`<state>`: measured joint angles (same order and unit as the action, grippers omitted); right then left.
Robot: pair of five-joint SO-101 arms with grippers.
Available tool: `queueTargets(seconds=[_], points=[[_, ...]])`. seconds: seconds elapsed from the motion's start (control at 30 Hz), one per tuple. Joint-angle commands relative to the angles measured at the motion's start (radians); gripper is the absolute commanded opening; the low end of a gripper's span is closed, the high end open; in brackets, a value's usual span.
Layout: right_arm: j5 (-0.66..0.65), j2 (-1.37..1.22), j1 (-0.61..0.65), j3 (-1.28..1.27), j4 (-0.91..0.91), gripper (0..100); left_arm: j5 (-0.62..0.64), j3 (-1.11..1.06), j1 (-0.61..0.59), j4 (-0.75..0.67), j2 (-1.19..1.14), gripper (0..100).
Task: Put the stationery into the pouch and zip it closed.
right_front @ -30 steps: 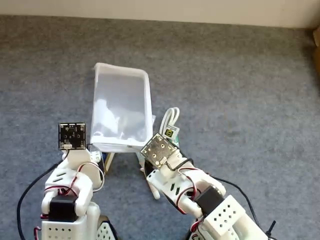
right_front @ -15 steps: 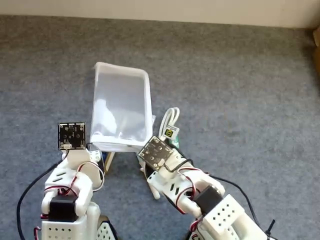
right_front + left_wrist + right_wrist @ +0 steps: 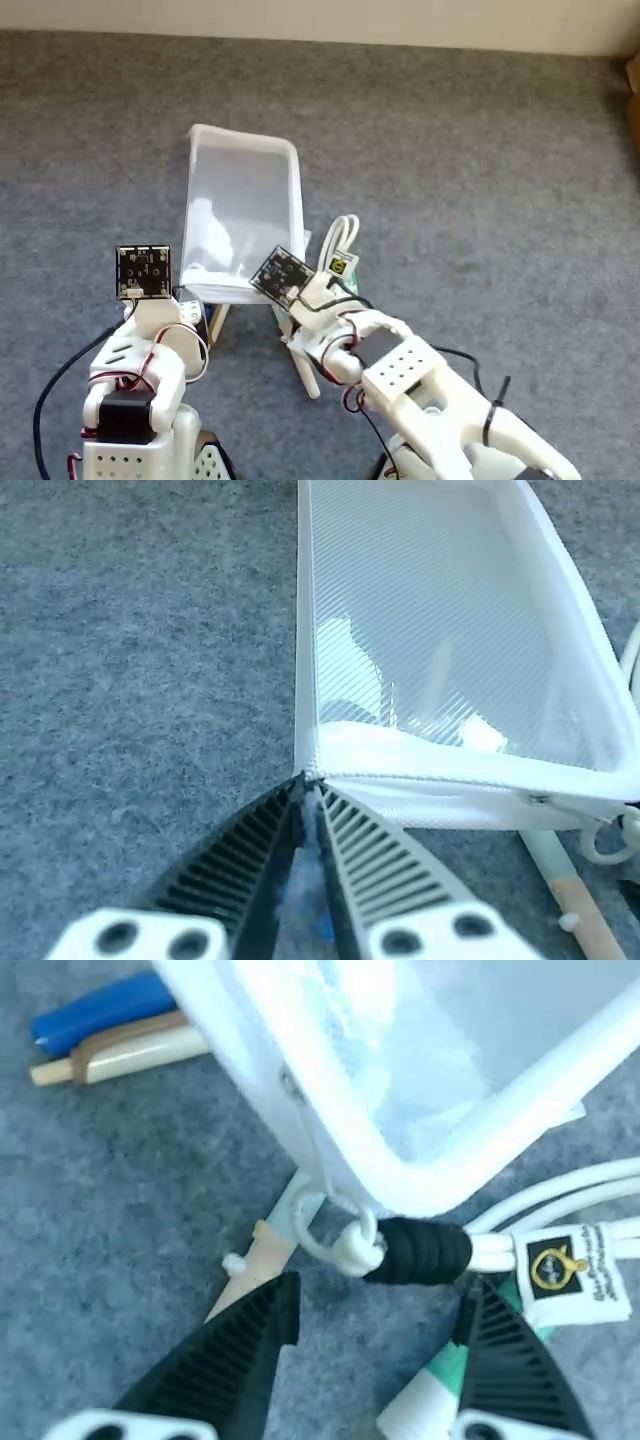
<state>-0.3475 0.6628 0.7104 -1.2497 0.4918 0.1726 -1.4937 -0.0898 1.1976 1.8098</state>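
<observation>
The translucent white pouch (image 3: 245, 215) lies on the grey carpet, its mouth edge toward the arms. My left gripper (image 3: 308, 792) is shut on the pouch's (image 3: 450, 650) near-left corner. My right gripper (image 3: 382, 1295) is open just above the white cord loop of the zipper pull (image 3: 335, 1238) at the pouch's near-right corner, touching nothing. A blue pen (image 3: 105, 1008) and a beige pen (image 3: 130, 1055) lie side by side by the mouth. Another beige pen (image 3: 255, 1260) lies under the loop. Faint pale shapes show through the pouch wall.
A white cable (image 3: 340, 240) with a black sleeve (image 3: 420, 1250) and a printed tag (image 3: 572, 1272) lies against the pouch's right corner. A green-and-white item (image 3: 430, 1390) sits under the right finger. Open carpet (image 3: 480, 180) spreads to the right and behind.
The right arm's wrist has swung left, toward the pouch's near-right corner. The left arm and the pouch have stayed put.
</observation>
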Motion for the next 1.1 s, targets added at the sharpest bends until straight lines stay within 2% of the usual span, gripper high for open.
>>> queueTargets(seconds=[0.0,0.17,0.3,0.47,0.6,0.83,0.93,1.07], points=[[-0.012,-0.018,-0.018,0.062,-0.085,23.8,0.012,0.036,-0.002,-0.023,0.012,1],[-0.009,-0.054,-0.022,0.062,-0.142,23.3,0.012,0.036,-0.002,-0.021,0.012,1],[-0.009,-0.094,-0.022,0.068,-0.143,12.7,0.012,0.036,-0.002,-0.021,0.012,1],[-0.006,-0.133,-0.022,0.070,-0.137,9.8,0.012,0.036,-0.002,-0.021,0.012,1],[-0.008,-0.128,-0.018,0.070,-0.133,0.5,0.012,0.036,-0.002,-0.021,0.012,1],[-0.006,-0.127,-0.024,0.116,-0.025,1.4,0.012,0.036,-0.004,-0.021,0.012,1],[-0.002,-0.127,-0.033,0.183,0.097,9.4,0.012,0.038,-0.010,-0.021,0.012,1],[0.097,-0.128,-0.036,0.239,0.140,18.2,0.012,0.038,-0.010,-0.026,0.012,1]])
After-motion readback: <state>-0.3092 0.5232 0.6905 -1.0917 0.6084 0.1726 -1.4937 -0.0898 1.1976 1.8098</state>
